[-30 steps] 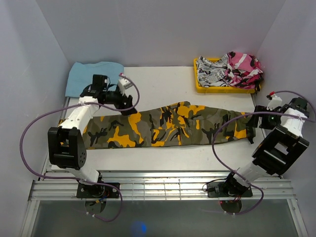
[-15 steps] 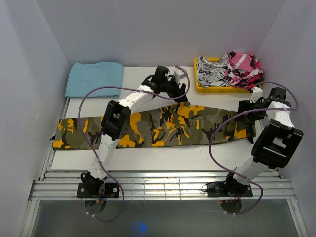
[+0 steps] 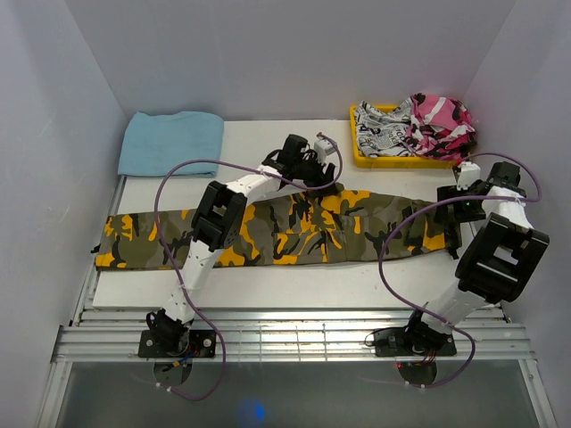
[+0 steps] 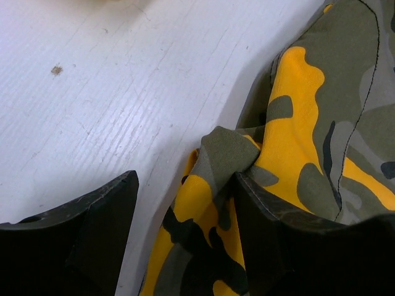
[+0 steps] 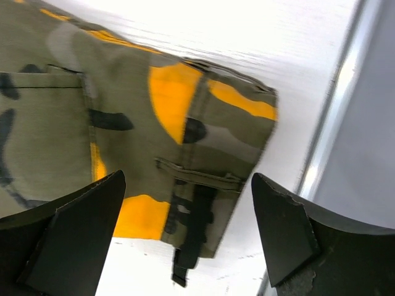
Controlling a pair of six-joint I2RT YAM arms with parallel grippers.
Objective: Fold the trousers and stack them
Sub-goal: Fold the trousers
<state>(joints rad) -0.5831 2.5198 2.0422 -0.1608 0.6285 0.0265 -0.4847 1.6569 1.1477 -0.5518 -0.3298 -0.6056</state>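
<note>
The camouflage trousers (image 3: 268,234) lie stretched flat across the table from left to right. My left gripper (image 3: 314,176) reaches to their far edge at mid-length. In the left wrist view it (image 4: 185,180) is open and straddles a raised fold of the trousers (image 4: 308,123). One finger (image 4: 99,240) rests on bare table and the other finger (image 4: 278,246) presses on the cloth. My right gripper (image 3: 449,207) hovers over the right end. It (image 5: 188,179) stands wide open above the trousers (image 5: 62,123), over a corner with a black strap (image 5: 194,234).
A yellow tray (image 3: 359,153) at the back right holds a pink camouflage garment (image 3: 439,123) and a black-and-white printed one (image 3: 384,134). A folded blue cloth (image 3: 169,141) lies at the back left. The table's right edge rail (image 5: 327,135) runs close to my right gripper.
My left arm has swung from the trousers' left part to their far edge at mid-length, and its jaws have narrowed. My right gripper has shifted slightly toward the back and widened a little.
</note>
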